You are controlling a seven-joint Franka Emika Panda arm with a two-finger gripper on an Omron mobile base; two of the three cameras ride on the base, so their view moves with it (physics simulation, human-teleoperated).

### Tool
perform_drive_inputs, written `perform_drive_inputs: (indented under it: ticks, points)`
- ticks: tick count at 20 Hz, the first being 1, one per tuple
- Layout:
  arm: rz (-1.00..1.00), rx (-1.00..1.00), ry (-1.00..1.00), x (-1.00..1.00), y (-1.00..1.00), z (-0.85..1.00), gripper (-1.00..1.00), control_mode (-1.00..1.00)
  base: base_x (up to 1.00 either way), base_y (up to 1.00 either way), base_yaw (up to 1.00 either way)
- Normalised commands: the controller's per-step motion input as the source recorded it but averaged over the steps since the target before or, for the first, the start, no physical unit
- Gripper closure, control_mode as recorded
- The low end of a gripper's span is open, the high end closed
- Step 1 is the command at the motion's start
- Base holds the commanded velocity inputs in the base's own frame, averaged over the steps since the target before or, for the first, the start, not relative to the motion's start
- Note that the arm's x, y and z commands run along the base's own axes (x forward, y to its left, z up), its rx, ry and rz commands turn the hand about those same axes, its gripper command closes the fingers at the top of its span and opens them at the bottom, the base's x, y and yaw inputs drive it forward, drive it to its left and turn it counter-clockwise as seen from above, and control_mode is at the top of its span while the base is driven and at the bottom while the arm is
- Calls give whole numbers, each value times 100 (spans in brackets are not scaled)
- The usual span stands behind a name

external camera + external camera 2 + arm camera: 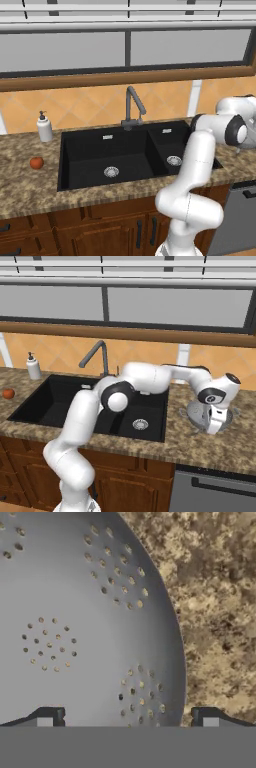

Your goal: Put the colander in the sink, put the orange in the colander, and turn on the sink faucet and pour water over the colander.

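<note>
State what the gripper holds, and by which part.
Nothing is held. The gripper stands open, its fingers straddling the colander's rim on the counter.

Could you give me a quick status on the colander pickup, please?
Gripper open, straddling colander rim. Colander on counter, right of sink. Nothing blocking.

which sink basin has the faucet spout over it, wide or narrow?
The wide basin, the one on the soap dispenser side. The sink faucet stands behind the divider, and its spout angles out over that basin, not the narrow basin.
</note>
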Motion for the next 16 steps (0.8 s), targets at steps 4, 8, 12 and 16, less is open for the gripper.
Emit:
perform_drive_inputs:
  ticks: [4,8,12,16]
  points:
    - [-8,-2,-8,8,9,-33,-100,-100,0,0,0]
    - [-12,-12,-9,0,22,-42,-100,-100,0,0,0]
    - [-8,-18,-9,2,28,-41,-100,-100,0,0,0]
    - [-1,-22,-11,4,29,-34,100,-100,0,0,0]
